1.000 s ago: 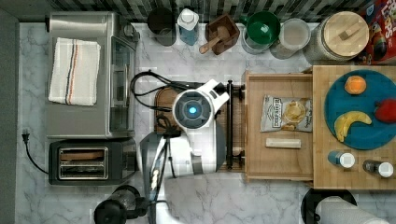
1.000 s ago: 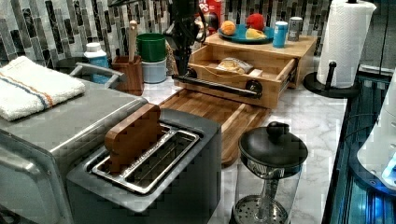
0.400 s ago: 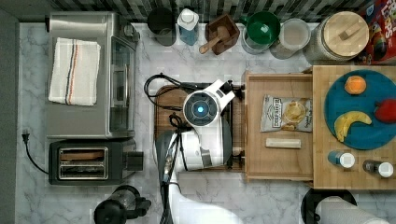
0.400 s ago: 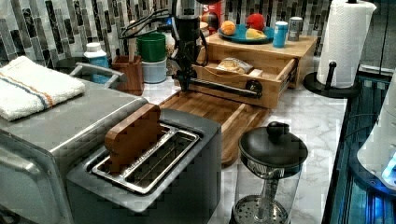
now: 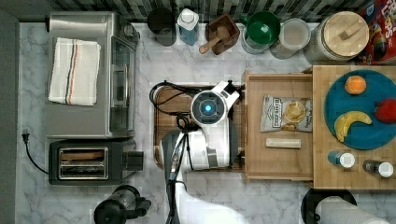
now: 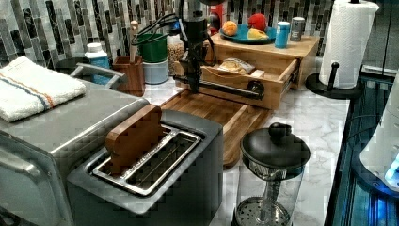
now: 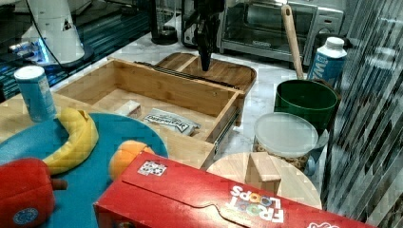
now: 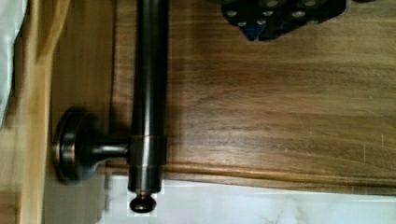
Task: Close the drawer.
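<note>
Drawer (image 5: 279, 163) wide open, pulled out from under butcher-block top, chip bag (image 5: 286, 113) and pale stick (image 5: 283, 143) inside. No closing travel yet, as I judge it.

My gripper (image 6: 192, 75) hangs at drawer front, just beside dark bar handle (image 6: 225, 86), over brown board (image 6: 214, 110). Fingers are closed. Cannot tell contact with handle.

Left to do: seat against front, push drawer fully in under top.
</note>
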Robot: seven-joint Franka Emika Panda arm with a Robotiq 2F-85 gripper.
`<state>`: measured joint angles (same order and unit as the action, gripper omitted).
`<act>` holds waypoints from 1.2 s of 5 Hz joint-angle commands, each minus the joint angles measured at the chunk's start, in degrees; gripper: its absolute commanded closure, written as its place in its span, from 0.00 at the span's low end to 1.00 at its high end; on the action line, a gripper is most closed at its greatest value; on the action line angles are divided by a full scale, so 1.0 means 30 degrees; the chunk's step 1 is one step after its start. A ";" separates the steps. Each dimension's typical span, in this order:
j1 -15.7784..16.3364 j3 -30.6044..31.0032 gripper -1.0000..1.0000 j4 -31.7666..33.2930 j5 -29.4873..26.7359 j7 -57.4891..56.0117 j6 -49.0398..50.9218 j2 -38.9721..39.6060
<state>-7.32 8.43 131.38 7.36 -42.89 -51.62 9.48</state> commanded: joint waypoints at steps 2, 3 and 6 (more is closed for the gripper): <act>-0.2463 -0.1324 1.00 -0.0738 -0.0979 -0.5125 -0.1612 0.1324; -0.2811 -0.1740 1.00 -0.0891 -0.0721 -0.5498 -0.0352 0.0492; -0.4587 -0.3561 1.00 -0.2814 -0.0065 -0.9339 -0.0685 0.1885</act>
<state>-15.12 3.81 130.26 5.68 -66.42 -52.88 12.99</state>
